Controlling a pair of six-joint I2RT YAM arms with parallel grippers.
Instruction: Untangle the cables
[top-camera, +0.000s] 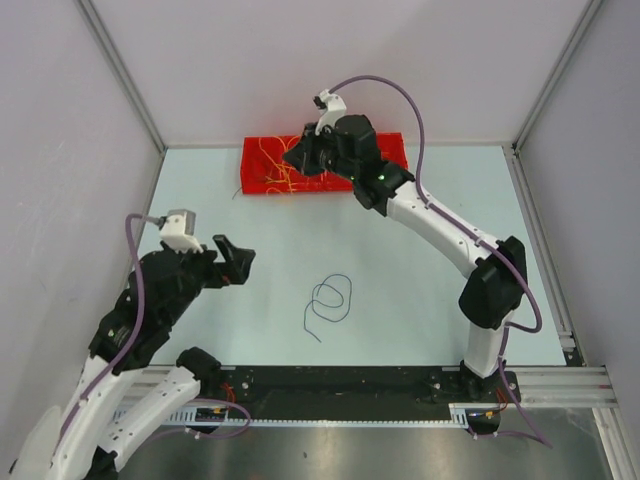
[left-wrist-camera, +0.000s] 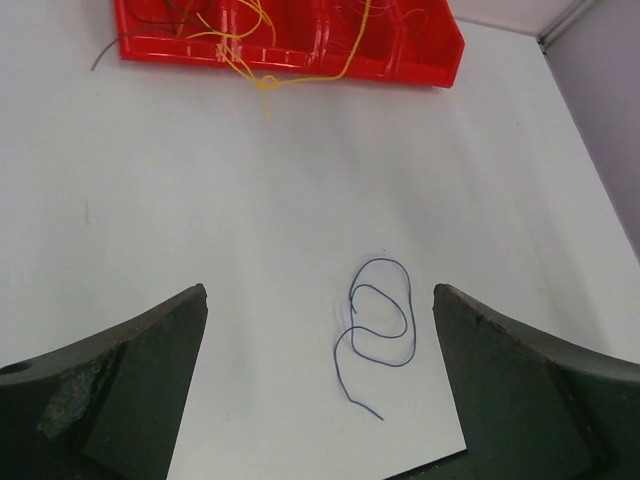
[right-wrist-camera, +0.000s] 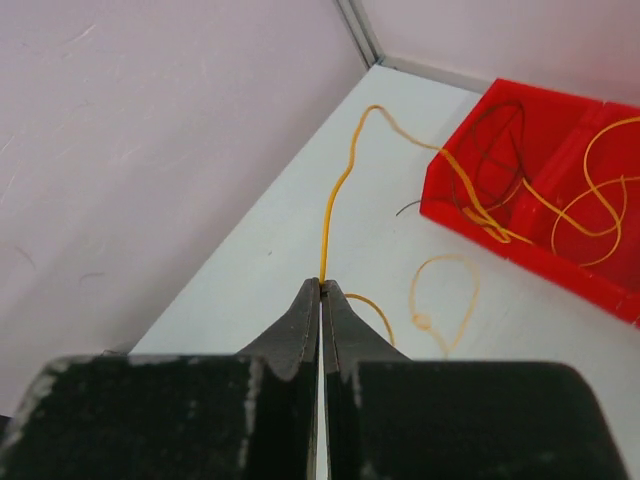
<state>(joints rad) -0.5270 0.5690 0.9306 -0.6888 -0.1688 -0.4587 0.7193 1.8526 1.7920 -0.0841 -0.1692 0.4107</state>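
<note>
A: Where is the red tray (left-wrist-camera: 400, 62)?
B: Well ahead of the left gripper (left-wrist-camera: 320, 300), whose jaws are spread wide. The navy cable (left-wrist-camera: 381, 261) (curled in loops) lies ahead of it, untouched.
A: And the right gripper (right-wrist-camera: 321, 285)?
B: It is pinching a yellow cable (right-wrist-camera: 335, 200) that runs ahead into that tray.

Lighting's bright, soft and even, looks like it's coming from overhead. Shadows on the counter (top-camera: 420, 250) are barely there, just a faint one hugging the navy cable (left-wrist-camera: 380, 320). No real glare, only a dull sheen on the metal strip (top-camera: 330, 450) along the counter's near edge. Right wrist view: the yellow cable (right-wrist-camera: 325, 225) is crisp near the jaws, but the yellow loop (right-wrist-camera: 423, 321) seen against the counter goes fuzzy. Jaws are near-black blobs in both wrist views.
</note>
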